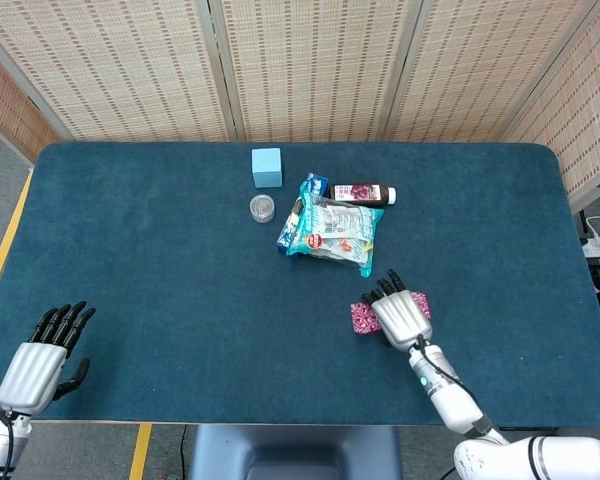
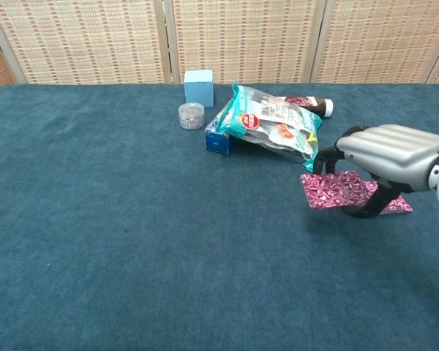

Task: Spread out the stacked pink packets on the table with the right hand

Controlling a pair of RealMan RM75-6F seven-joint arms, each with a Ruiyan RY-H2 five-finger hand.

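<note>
- Holding one pink packet (image 2: 335, 189) lifted and tilted above the surface (image 1: 160, 260), the right hand (image 1: 400, 314) has its fingers curled over the packet's top edge, with the thumb under it in the chest view.
- A second pink packet (image 2: 399, 205) lies flat on the blue surface just behind and to the right of the held one; only its corner shows past the hand in the chest view, and in the head view it peeks out as a pink edge (image 1: 421, 303) beside the hand.
- The held packet carries a dense pink-and-white pattern; no writing on it can be read.
- The left hand (image 1: 42, 358) hovers over the near left corner of the surface, fingers extended and slightly apart, holding nothing.
- A teal snack bag (image 2: 274, 126) lies near the middle rear, with a red round logo and a printed picture; its lettering is too small to read.
- A blue box (image 2: 221, 139) sits under the bag's left end.
- A dark bottle (image 2: 307, 103) with a white cap lies on its side behind the bag, label unreadable.
- A light blue cube (image 2: 198, 88) and a small round jar (image 2: 192, 115) stand to the left of the bag, close together.
</note>
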